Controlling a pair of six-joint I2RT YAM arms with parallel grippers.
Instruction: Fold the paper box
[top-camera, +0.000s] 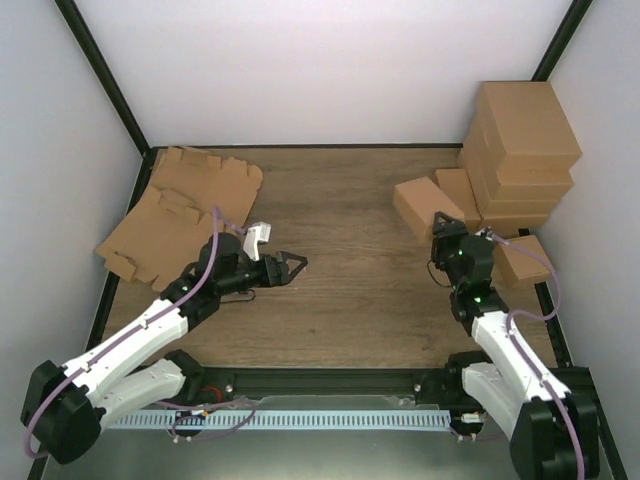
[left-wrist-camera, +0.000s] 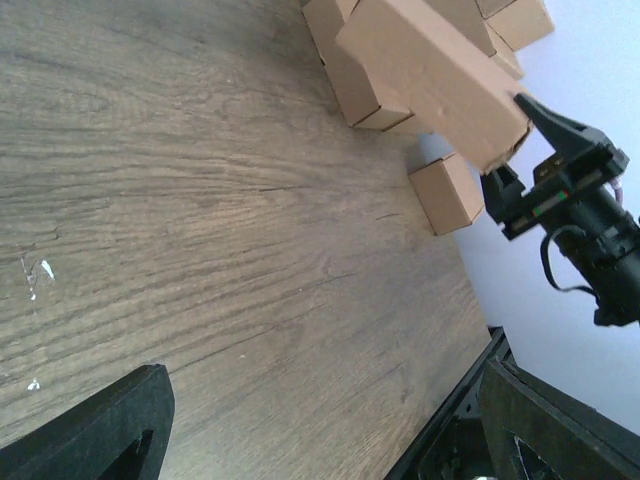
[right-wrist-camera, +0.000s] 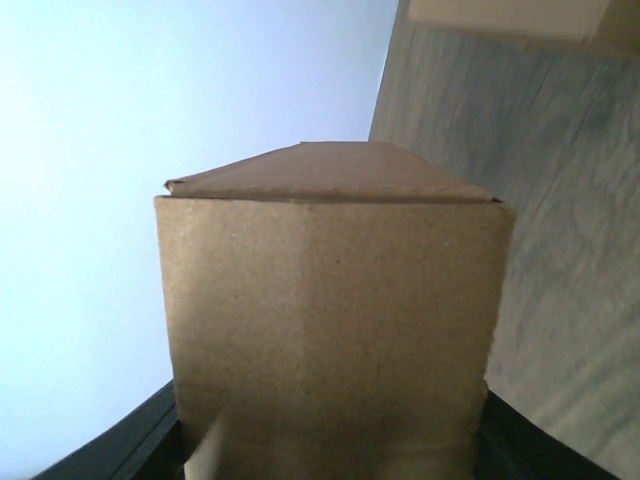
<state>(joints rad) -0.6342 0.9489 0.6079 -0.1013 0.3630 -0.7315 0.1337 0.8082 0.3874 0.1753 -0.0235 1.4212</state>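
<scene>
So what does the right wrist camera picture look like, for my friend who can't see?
A folded brown paper box fills most of the picture, clamped between the right gripper's dark fingers at the bottom. Behind it are a pale wall on the left and the wooden table on the right.

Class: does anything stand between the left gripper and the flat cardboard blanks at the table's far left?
Nothing visible does. The open left gripper points away from the flat paper box blanks; only its own wrist lies between them.
</scene>
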